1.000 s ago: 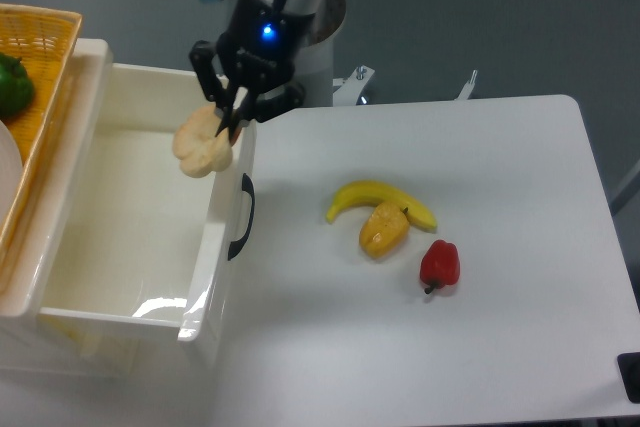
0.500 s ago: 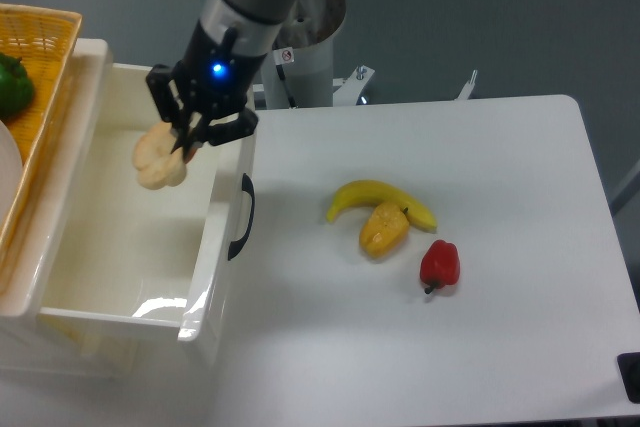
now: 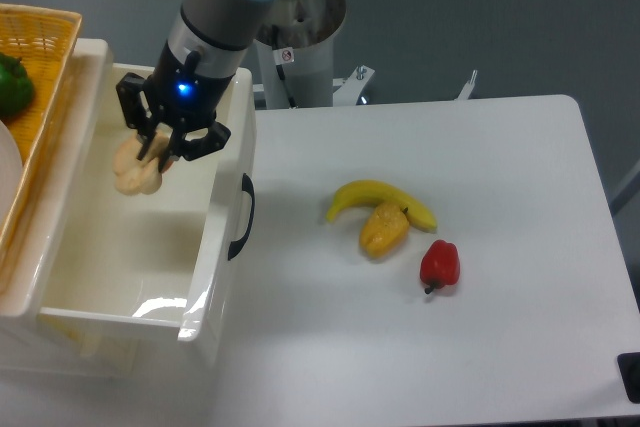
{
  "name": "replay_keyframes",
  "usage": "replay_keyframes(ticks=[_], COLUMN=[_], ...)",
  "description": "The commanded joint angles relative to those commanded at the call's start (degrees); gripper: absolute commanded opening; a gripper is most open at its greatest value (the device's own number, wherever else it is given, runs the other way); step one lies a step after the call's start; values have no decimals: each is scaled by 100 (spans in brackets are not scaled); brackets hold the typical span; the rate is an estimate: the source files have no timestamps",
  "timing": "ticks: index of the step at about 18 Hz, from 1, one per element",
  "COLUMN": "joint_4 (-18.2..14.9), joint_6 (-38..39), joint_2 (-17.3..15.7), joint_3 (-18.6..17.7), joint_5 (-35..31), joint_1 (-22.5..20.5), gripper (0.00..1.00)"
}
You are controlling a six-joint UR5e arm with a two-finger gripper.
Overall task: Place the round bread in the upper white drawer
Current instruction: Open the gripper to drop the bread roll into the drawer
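Round bread (image 3: 137, 167), a pale tan knotted bun, now hangs inside the mouth of the upper white drawer (image 3: 110, 277), the glossy plastic box with the black curved handle, near the drawer's far left corner. A second ago it was over the drawer's right wall; it has travelled left across the opening. Black two-finger gripper (image 3: 158, 145) clamped on the bun's top, fingers closed around it. Bun looks clear of the drawer floor, not resting. Judgement: carry is done; lowering and release remain. Close together on the white table (image 3: 500, 197): yellow curved banana (image 3: 372, 194), yellow-orange pointed fruit (image 3: 383, 230), small red pepper (image 3: 440, 264). Woven yellow wicker basket (image 3: 40, 57) borders the drawer's left edge.
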State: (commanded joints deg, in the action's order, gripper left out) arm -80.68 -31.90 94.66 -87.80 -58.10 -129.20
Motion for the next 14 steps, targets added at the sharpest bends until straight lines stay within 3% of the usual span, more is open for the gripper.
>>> replay_keyframes(ticks=[14], joint_4=[-9], joint_6=[9], joint_2=[-26], joint_3=[9], joint_5=[0], joint_1=[44], gripper=[99])
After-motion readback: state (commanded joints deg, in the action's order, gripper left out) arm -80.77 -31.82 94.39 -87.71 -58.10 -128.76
